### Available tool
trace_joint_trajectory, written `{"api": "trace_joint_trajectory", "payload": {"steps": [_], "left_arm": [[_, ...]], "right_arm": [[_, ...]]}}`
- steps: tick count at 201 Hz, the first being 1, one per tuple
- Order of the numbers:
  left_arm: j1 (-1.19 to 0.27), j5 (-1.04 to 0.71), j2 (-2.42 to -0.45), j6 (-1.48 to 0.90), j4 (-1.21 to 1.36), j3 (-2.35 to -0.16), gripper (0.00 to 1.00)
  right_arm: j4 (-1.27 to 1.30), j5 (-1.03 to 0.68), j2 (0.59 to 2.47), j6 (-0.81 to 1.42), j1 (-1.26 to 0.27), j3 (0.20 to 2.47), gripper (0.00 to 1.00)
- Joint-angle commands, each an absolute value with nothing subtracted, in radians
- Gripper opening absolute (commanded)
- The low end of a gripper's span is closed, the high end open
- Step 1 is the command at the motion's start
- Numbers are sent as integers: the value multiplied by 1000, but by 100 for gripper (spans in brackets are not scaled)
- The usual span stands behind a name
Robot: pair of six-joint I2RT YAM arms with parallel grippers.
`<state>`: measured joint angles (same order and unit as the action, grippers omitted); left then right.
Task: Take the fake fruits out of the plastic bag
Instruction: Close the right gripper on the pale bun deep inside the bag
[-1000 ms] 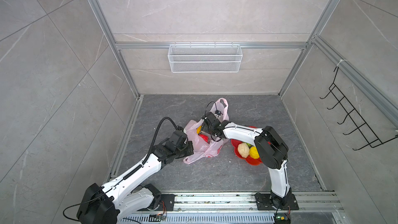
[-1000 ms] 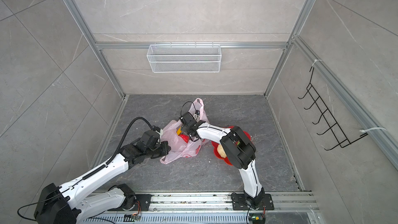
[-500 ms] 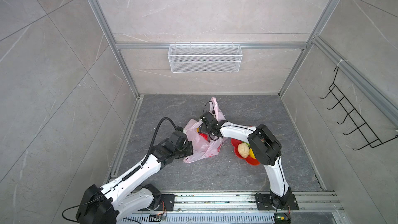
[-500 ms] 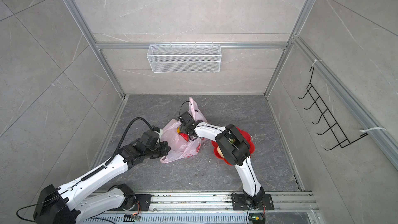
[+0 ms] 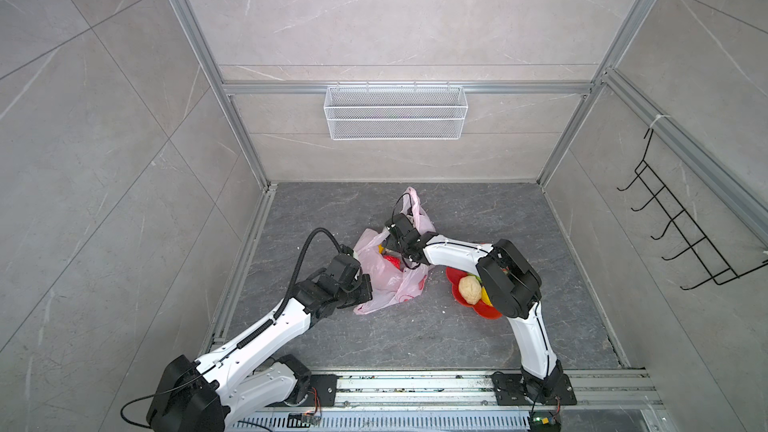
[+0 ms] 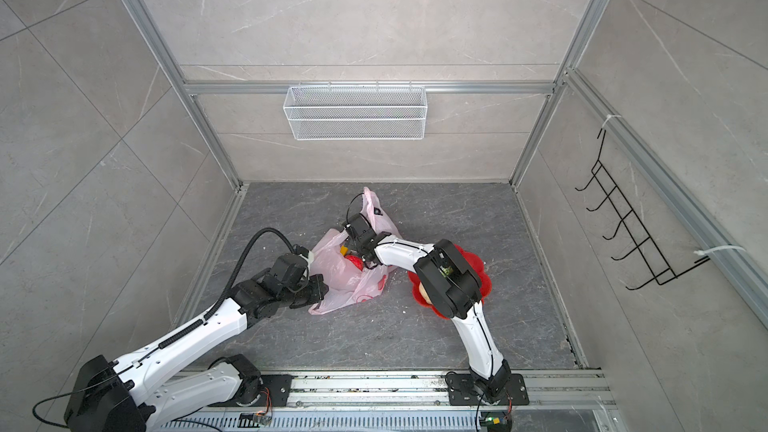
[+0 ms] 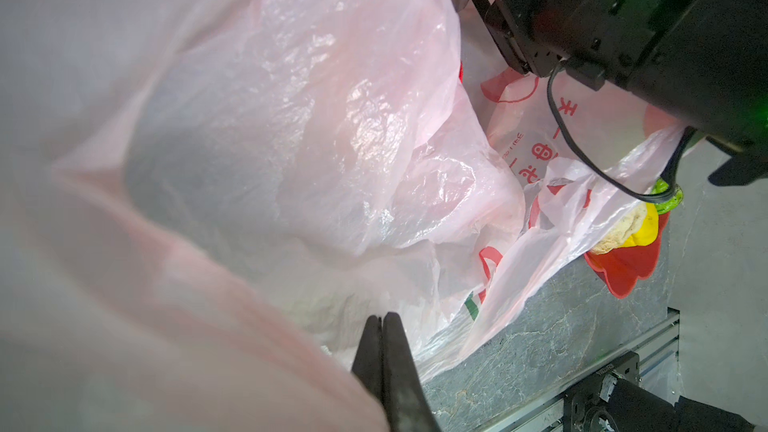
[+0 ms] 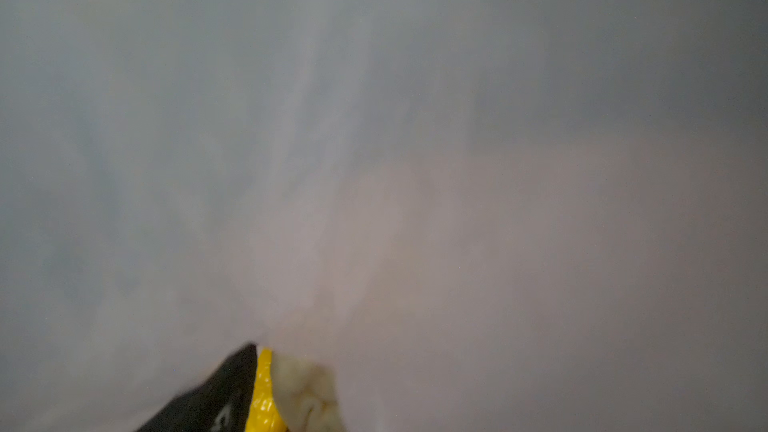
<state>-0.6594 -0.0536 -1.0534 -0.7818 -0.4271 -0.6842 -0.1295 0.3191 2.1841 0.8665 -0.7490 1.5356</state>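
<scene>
The pale-pink plastic bag (image 5: 386, 284) (image 6: 347, 284) lies crumpled mid-floor. My left gripper (image 5: 365, 286) (image 7: 381, 320) is shut on the bag's near edge. My right gripper (image 5: 388, 243) (image 6: 351, 243) reaches into the bag's mouth. Its wrist view is fogged by film. There only one black finger (image 8: 224, 392) shows, with a yellow fruit (image 8: 262, 392) against it, and its jaws stand wide. A red fruit (image 5: 390, 261) and a yellow fruit (image 5: 380, 248) show inside the bag. Cream (image 5: 469, 289), yellow (image 5: 484, 293) and green (image 7: 669, 201) fruits sit in the red dish (image 5: 484, 313).
The red dish (image 6: 484, 280) lies right of the bag, partly under my right arm's elbow. A white wire basket (image 5: 395, 112) hangs on the back wall. A black hook rack (image 5: 681, 234) is on the right wall. A metal rail (image 5: 415, 384) runs along the front.
My right arm has swung left and pushed its gripper further into the bag's mouth. The bag's far handle now stands up narrower. My left gripper has kept its hold and place.
</scene>
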Motion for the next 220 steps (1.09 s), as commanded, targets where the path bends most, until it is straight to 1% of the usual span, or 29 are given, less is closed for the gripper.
{"api": "trace_joint_trajectory", "payload": {"steps": [1,39,81,106,150,220], "left_arm": [[-664,-44,-1033,-765,-454,-724,0],[-663,-44,-1025,-776,-452,-713,0],[-663,-46,-1030,-773,-449,-716,0],[-664,-44,-1035,-773,-438,-711,0],[-664,-29,-1035,-770,-426,-708,0],[-663,9,-1053,-757,-419,-745,0]], "right_arm": [[-131,331,2222,850,-741,1561,82],[-105,327,2224,847,-739,1545,74],[-98,298,2236,841,-737,1563,56],[-111,285,2230,824,-737,1575,48],[-114,247,2192,821,-736,1554,40],[-237,167,2118,798,-737,1590,38]]}}
